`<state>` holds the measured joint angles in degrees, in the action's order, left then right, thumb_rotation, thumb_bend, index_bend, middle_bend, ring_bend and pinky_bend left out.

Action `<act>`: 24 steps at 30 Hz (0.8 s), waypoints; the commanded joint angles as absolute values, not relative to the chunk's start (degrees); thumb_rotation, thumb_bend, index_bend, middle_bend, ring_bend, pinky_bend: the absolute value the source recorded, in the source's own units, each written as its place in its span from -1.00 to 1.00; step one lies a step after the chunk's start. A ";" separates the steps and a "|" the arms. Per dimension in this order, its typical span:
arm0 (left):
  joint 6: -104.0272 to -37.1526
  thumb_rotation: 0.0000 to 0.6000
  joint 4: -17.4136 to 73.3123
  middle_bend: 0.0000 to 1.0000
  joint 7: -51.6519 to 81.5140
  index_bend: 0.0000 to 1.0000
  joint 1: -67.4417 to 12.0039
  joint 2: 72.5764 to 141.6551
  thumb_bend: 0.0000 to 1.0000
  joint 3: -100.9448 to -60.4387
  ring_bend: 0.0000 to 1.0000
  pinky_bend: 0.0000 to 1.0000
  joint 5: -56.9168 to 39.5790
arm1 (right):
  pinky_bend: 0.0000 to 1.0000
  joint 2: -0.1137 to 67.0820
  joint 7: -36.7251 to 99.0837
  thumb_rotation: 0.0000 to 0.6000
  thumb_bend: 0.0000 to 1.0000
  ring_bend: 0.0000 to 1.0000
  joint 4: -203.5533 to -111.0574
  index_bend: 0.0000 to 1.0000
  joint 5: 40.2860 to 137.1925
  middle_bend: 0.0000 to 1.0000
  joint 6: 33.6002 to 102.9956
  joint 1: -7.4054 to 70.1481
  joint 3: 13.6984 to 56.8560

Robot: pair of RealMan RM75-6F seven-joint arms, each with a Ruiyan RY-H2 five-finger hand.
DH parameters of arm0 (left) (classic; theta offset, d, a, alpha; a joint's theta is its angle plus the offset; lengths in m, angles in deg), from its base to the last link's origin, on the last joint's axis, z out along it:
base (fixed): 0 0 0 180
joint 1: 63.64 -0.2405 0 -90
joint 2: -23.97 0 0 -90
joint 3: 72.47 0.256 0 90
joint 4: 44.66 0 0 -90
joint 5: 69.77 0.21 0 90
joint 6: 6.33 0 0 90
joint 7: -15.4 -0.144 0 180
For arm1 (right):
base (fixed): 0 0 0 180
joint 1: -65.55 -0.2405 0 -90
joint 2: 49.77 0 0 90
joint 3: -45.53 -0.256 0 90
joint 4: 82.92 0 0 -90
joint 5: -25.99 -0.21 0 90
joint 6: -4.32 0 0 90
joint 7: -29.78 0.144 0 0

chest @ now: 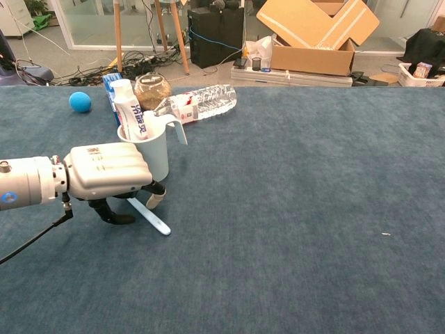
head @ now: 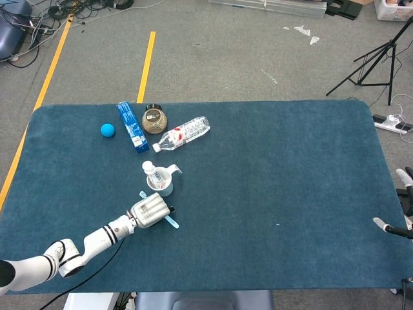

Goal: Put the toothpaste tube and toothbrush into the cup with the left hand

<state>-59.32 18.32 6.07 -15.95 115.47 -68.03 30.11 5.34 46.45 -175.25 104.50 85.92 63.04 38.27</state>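
A pale blue cup (head: 161, 185) (chest: 151, 151) stands on the table's left side with the white toothpaste tube (head: 151, 170) (chest: 129, 110) upright inside it. Just in front of it a light blue toothbrush (head: 171, 221) (chest: 151, 216) lies flat on the cloth. My left hand (head: 149, 210) (chest: 106, 170) hovers low over the brush's middle, palm down. Its fingers (chest: 156, 198) curl toward the cloth on either side of the handle, with a gap around it. Only small parts of my right hand (head: 389, 227) show at the right edge of the head view.
Behind the cup lie a blue box (head: 132, 126), a round lidded jar (head: 153, 119) (chest: 151, 88), a clear plastic bottle on its side (head: 185, 134) (chest: 201, 101) and a blue ball (head: 107, 130) (chest: 80, 101). The blue table cloth (head: 277, 174) stretches out to the right.
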 commanded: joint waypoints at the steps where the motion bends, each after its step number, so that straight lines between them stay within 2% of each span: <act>1: -59.64 1.00 17.93 1.00 6.22 -0.11 -15.94 115.81 -0.41 -68.03 1.00 1.00 30.01 | 0.20 5.31 46.52 1.00 -1.00 -1.00 -175.25 -1.00 104.47 -1.00 85.91 63.05 38.25; 24: -60.97 1.00 15.97 1.00 6.84 0.06 -16.28 117.14 -0.39 -66.63 1.00 1.00 29.72 | 0.20 5.31 46.66 1.00 -1.00 -1.00 -175.17 -1.00 104.42 -1.00 85.85 63.09 38.15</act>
<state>-60.91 16.02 6.79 -16.23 117.10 -66.67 29.73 5.31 46.66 -175.17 104.42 85.85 63.09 38.15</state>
